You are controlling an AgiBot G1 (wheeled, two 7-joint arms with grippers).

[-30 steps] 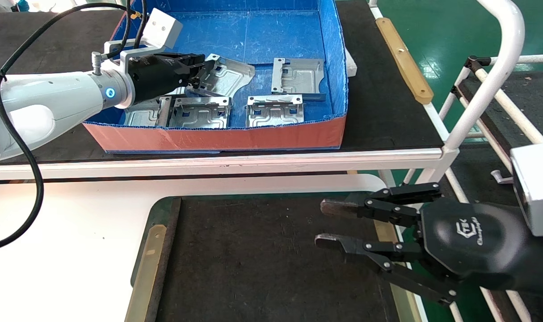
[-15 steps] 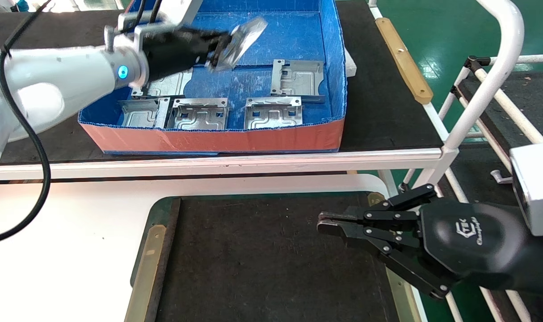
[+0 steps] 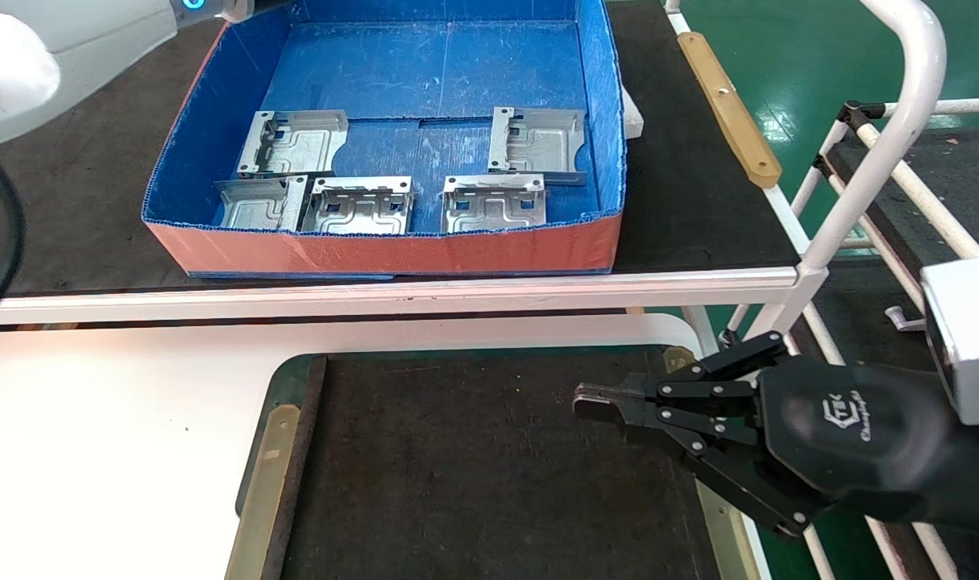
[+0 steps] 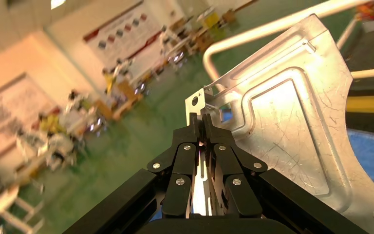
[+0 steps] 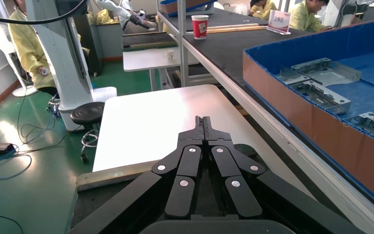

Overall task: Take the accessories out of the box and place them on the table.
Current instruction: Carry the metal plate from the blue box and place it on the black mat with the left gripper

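Observation:
Several silver accessories (image 3: 296,143) lie in the blue box (image 3: 392,250) on the far bench. One more accessory (image 4: 292,131) hangs in the air in the left wrist view, my left gripper (image 4: 202,119) shut on its bent flange. In the head view only the left arm's white shell shows, at the top left corner; its gripper and that plate are out of frame. My right gripper (image 3: 590,400) is shut on nothing, hovering over the right side of the dark mat (image 3: 473,467) on the white table (image 3: 118,419). From its wrist, the right gripper (image 5: 203,121) points across the table, with the box (image 5: 311,112) beside it.
The box stands on a black-topped bench with a white front rail (image 3: 392,286). Brass-coloured strips (image 3: 267,475) flank the mat. A white tubular frame (image 3: 900,121) rises at the right. A red cup (image 5: 200,25) stands far along the bench.
My left arm has lifted a plate up out of the box and out of the head view. The right gripper, open a second ago, is now shut.

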